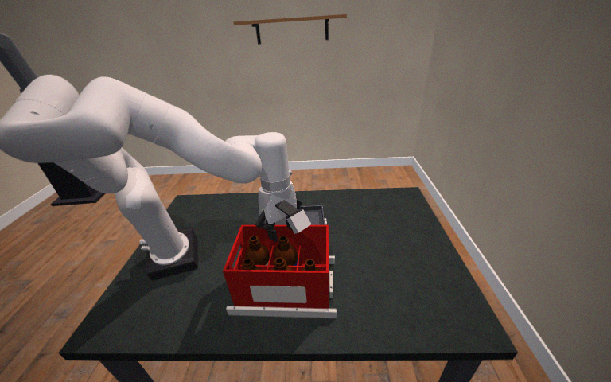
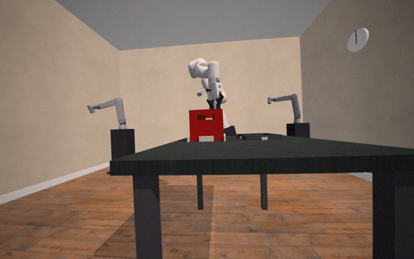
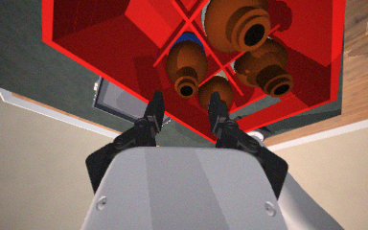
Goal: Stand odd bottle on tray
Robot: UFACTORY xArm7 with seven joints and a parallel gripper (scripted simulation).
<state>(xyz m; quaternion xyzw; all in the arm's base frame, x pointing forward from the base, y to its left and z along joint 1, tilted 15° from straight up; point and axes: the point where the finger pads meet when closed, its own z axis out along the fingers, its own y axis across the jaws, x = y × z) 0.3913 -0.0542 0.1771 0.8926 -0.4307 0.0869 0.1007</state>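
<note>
The red crate stands level. Five brown bottles stand in it: two in the back row and three in the front row. The wrist view shows four bottles. I cannot tell which neck differs. My gripper is part open and empty, above the crate's back rim, near the back-row bottles. The dark grey tray lies behind the crate, partly hidden, with no bottle seen on it.
White stop bars sit on the dark table around the crate. Small white blocks edge the tray. The crate's high walls and thin red dividers stand around the bottles. Two other small arms stand on pedestals beyond the table.
</note>
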